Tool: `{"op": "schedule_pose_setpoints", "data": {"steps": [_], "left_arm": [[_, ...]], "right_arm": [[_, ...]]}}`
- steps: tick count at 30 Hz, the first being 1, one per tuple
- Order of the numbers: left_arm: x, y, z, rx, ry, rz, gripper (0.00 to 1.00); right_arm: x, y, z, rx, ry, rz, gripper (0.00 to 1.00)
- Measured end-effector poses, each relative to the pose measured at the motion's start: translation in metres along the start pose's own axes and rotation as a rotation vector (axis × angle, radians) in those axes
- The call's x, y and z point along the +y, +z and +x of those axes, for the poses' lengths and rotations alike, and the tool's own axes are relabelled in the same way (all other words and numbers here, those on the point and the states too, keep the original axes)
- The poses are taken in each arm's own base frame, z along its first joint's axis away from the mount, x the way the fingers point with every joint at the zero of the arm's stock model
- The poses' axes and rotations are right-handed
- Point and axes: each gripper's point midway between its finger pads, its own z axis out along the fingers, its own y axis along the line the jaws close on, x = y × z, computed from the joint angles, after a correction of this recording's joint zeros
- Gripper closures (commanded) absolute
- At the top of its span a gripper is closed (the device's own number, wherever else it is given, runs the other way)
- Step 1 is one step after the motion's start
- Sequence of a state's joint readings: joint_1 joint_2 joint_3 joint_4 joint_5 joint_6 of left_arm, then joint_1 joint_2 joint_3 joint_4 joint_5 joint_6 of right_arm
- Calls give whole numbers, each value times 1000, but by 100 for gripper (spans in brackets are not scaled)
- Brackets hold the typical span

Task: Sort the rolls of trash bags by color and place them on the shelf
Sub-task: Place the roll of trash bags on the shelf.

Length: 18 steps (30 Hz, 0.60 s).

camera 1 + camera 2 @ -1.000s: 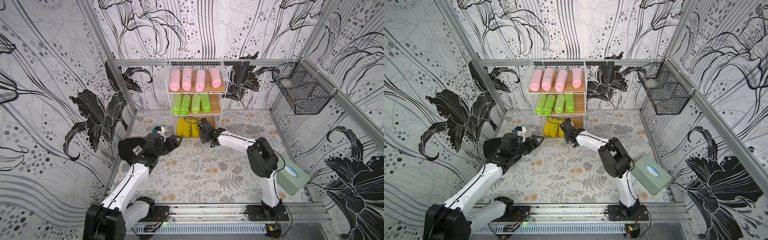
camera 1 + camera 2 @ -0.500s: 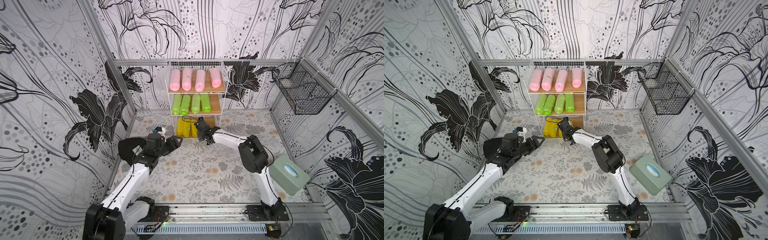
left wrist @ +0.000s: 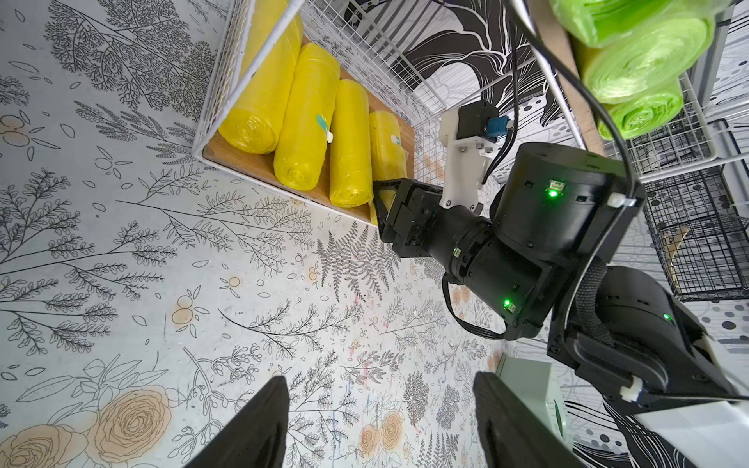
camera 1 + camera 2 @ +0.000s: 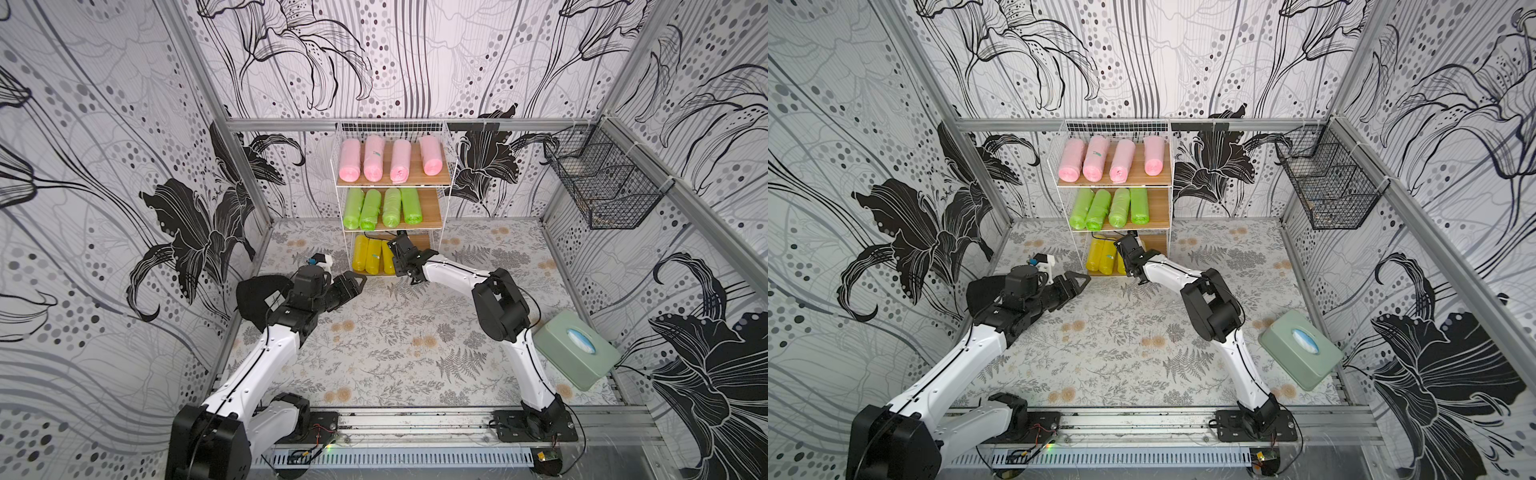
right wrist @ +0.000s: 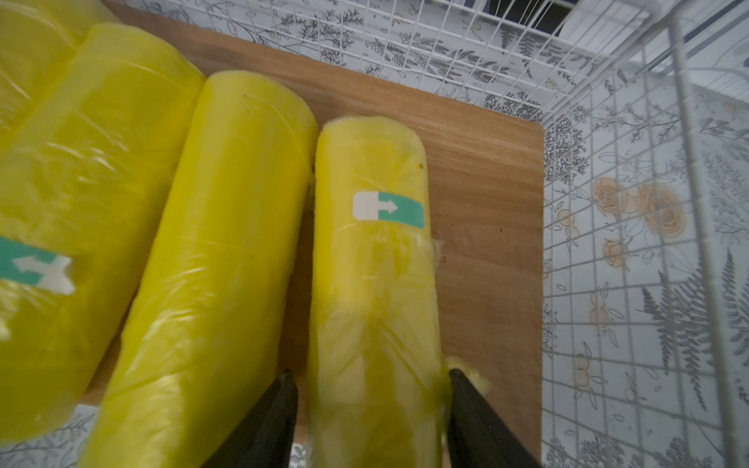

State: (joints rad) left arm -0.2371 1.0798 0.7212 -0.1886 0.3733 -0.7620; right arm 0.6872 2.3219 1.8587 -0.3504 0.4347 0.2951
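The shelf (image 4: 433, 207) stands at the back wall, with pink rolls (image 4: 374, 160) on its top board and light green rolls (image 4: 382, 208) on the middle board. Yellow rolls (image 4: 372, 259) lie on the bottom board. My right gripper (image 5: 371, 377) reaches into the bottom level, open, one finger on each side of the rightmost yellow roll (image 5: 371, 263), which rests on the wood. In the left wrist view that roll (image 3: 387, 146) lies beside the three others. My left gripper (image 4: 357, 280) hovers open over the floor in front of the shelf, with nothing between its fingers (image 3: 263, 421).
A black wire basket (image 4: 602, 183) hangs on the right wall. A pale green tissue box (image 4: 575, 349) sits at the right near my right arm's base. The shelf's white wire side (image 5: 648, 202) is close to the right of the right gripper.
My right gripper has pushed further into the bottom shelf level and its jaws have spread off the yellow roll. The right elbow has swung in. The left arm has not moved.
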Motion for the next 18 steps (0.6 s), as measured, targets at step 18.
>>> {"op": "schedule_pose_setpoints", "data": {"steps": [18], "left_arm": [[4,4,2,9,1,-15,25]], "right_arm": [[-7,-30,36,35,1,-96,28]]}}
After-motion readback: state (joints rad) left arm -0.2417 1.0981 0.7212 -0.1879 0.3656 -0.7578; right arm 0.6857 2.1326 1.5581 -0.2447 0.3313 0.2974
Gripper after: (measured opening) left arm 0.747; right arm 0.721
